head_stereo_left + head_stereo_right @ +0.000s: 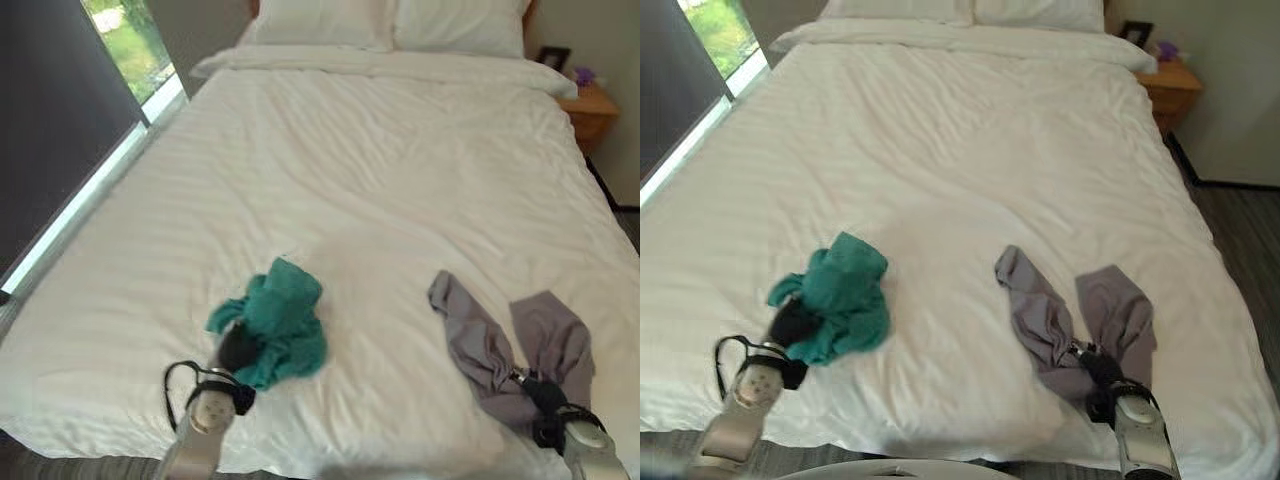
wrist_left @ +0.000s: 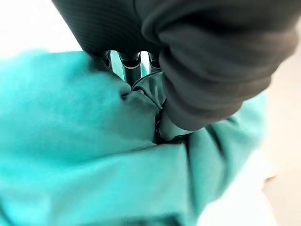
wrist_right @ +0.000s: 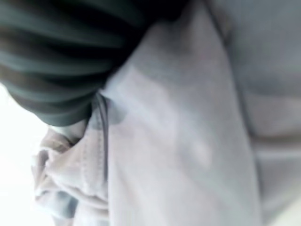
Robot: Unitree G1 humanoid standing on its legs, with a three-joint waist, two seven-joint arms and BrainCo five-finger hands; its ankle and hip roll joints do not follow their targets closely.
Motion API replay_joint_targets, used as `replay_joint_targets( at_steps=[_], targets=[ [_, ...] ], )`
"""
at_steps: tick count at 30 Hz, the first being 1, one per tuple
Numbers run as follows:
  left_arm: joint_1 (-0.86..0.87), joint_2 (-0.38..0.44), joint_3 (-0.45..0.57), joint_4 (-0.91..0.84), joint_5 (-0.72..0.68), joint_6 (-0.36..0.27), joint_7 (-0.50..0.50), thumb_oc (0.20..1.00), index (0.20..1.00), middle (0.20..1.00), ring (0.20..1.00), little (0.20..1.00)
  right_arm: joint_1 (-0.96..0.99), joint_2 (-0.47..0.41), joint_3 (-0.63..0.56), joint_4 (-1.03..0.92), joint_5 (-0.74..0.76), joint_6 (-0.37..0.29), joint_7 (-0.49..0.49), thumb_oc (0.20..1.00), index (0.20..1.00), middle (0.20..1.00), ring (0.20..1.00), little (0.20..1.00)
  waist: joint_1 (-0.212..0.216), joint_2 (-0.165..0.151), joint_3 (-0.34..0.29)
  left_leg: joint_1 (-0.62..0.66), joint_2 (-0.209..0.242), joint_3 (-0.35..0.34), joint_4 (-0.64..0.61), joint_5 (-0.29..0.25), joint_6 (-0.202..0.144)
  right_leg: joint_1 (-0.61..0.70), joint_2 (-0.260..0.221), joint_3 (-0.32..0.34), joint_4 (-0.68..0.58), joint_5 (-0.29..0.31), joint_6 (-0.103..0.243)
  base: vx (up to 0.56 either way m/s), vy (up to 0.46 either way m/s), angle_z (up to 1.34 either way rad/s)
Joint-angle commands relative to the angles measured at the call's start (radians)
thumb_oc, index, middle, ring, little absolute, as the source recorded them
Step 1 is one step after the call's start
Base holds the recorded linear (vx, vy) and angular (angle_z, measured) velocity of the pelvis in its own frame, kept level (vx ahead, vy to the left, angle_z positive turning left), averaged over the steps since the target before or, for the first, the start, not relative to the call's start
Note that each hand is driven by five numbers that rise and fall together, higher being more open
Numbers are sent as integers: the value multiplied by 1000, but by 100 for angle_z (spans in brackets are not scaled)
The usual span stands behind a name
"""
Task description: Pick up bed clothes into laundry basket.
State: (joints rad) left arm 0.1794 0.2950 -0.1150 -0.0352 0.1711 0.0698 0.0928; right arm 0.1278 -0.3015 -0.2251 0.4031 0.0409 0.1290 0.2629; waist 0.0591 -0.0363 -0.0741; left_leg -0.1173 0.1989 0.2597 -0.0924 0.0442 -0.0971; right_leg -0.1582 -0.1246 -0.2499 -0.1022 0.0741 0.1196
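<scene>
A crumpled teal garment [image 1: 285,310] lies on the white bed [image 1: 350,180] near its front edge, left of centre. My left hand [image 1: 237,350] is pushed into its near side. In the left wrist view, its silver fingers [image 2: 123,63] close into the teal cloth [image 2: 70,141], with a fold pinched against them. A grey garment [image 1: 480,345] lies to the right, spread in two lobes that gather into a narrow bunch at my right hand [image 1: 545,398]. The right wrist view has grey cloth [image 3: 178,141] pressed up against the hand's dark cover [image 3: 51,61].
Two white pillows [image 1: 390,20] lie at the head of the bed. A wooden nightstand [image 1: 592,110] with a small frame stands at the far right. A window with a dark blind [image 1: 60,120] runs along the left side. The wide middle of the duvet is bare.
</scene>
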Motion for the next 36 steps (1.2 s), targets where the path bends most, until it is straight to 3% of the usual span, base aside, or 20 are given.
replay_joint_targets(
  at_steps=[1,5,7,8,9,12,13,14,15,16,17,21,22,23,24,25,27,29,33,36],
  targets=[
    [-156,-46,19,-41,-115,-107,-43,200,200,200,200,200,11,100,110,-5,10,-39,-38,200,200,200,200,200,6,4,-41,-113,-45,-35,5,130,-39,114,38,-9,15,-98,-49,-227,-162,-14],
    [-180,-122,-24,-107,-181,-91,-47,200,200,200,200,200,-2,127,147,-63,-20,-60,-104,200,200,200,200,200,13,32,-37,-102,-29,-29,5,151,-41,105,57,1,15,-81,-63,-182,-54,-16],
    [-227,-202,-70,-108,-262,-96,-51,200,200,200,200,200,-65,110,146,-89,-31,-70,-169,200,200,200,200,200,12,49,-19,-83,-50,-19,5,156,-23,87,47,9,15,-48,-66,-294,-3,-20],
    [-240,-229,-97,-102,-286,-94,-57,200,200,200,200,200,-79,109,140,-105,-19,-74,-188,200,200,200,200,200,2,39,-5,-73,-71,-1,45,117,-9,83,29,1,15,-31,-66,-346,-53,-17],
    [-253,-249,-123,-101,-304,-93,-64,200,200,200,200,200,-92,106,126,-132,-4,-81,-209,200,200,200,200,200,-8,23,8,-83,-95,5,133,43,6,69,5,-8,15,-9,-66,-360,-70,-8],
    [-284,-282,-168,-72,-306,-101,-51,200,200,200,200,200,-128,124,103,-198,37,-94,-243,200,200,200,200,200,-19,-8,11,-66,-207,-104,303,-147,32,31,-25,-7,15,33,-66,-235,-43,-1],
    [-285,-282,-168,-72,-306,-101,-51,200,200,200,200,200,-129,124,103,-199,37,-93,-243,200,200,200,200,200,-20,-10,11,-71,-208,-104,305,-143,33,28,-27,-8,15,35,-66,-95,-4,-12],
    [-287,-289,-185,-67,-307,-97,-48,200,200,200,200,200,-140,146,98,-219,69,-89,-241,200,200,200,200,200,-22,-14,8,-57,-251,-157,376,-189,45,20,-27,7,15,47,-67,-123,42,-7],
    [-277,-288,-211,-57,-310,-105,-53,200,200,200,200,200,-159,154,81,-276,101,-110,-252,200,200,200,200,200,-40,-22,0,-26,-261,-193,425,-229,47,-3,-27,29,15,67,-63,-110,39,-4],
    [-278,-288,-212,-56,-309,-107,-53,200,200,200,200,200,-159,154,81,-277,101,-109,-252,200,200,200,200,200,-39,-20,1,-26,-258,-194,430,-233,46,-2,-24,28,15,66,-63,-144,123,-12],
    [-285,-302,-235,-52,-321,-105,-54,200,200,200,200,200,-193,165,73,-329,116,-121,-273,200,200,200,200,200,-65,-5,-8,59,-230,-191,293,-266,76,-32,-6,50,15,86,-52,-94,138,-36],
    [-314,-307,-285,9,-322,-120,-61,200,200,200,200,200,-264,133,9,-396,118,-162,-330,200,200,200,200,200,-85,-11,-16,117,-228,-181,37,-146,98,-74,9,65,15,125,-39,-137,118,-22],
    [-344,-302,-320,58,-321,-126,-64,200,200,200,200,200,-343,79,-47,-431,149,-179,-364,200,200,200,200,200,-96,-37,-25,73,-197,-142,5,-99,82,-118,30,90,15,130,-23,-497,68,-20],
    [-402,-297,-329,90,-323,-119,-57,200,200,200,200,200,-399,51,-68,-449,166,-193,-385,200,200,200,200,200,-96,-50,-18,26,-173,-118,5,-67,81,-162,37,73,23,141,-6,-653,-5,-65],
    [-430,-287,-322,100,-324,-116,-49,200,200,200,200,200,-412,45,-68,-469,176,-202,-389,200,200,200,200,200,-88,-52,-17,-9,-147,-85,5,-44,85,-184,29,6,69,95,5,-729,-39,-85],
    [-448,-279,-310,105,-336,-109,-46,200,200,200,200,200,-397,40,-51,-507,164,-213,-388,200,200,200,200,200,-74,-48,-15,-44,-107,-22,5,-18,88,-164,18,-98,161,7,-6,-499,1,-86],
    [-452,-278,-302,103,-341,-112,-48,200,200,200,200,200,-382,50,-44,-519,158,-216,-389,200,200,200,200,200,-68,-50,-18,-49,-94,15,5,-8,88,-151,11,-114,204,-27,-10,-319,59,-146],
    [-433,-274,-276,96,-336,-123,-43,200,200,200,200,200,-343,87,-24,-505,146,-221,-386,200,200,200,200,200,-56,-40,-23,-35,-42,105,5,12,87,-56,-50,-190,302,-97,1,-298,98,-107],
    [-391,-276,-251,91,-325,-129,-26,200,200,200,200,200,-290,137,19,-498,142,-218,-370,200,200,200,200,200,-41,-49,-34,-2,-14,208,5,35,67,114,-124,-255,285,-80,33,-187,25,-119],
    [-364,-274,-225,91,-310,-132,-6,200,200,200,200,200,-283,150,49,-496,135,-220,-354,200,200,200,200,200,-18,-53,-46,12,23,310,5,65,45,224,-176,-392,213,-19,69,-220,-90,-128]
  ],
)
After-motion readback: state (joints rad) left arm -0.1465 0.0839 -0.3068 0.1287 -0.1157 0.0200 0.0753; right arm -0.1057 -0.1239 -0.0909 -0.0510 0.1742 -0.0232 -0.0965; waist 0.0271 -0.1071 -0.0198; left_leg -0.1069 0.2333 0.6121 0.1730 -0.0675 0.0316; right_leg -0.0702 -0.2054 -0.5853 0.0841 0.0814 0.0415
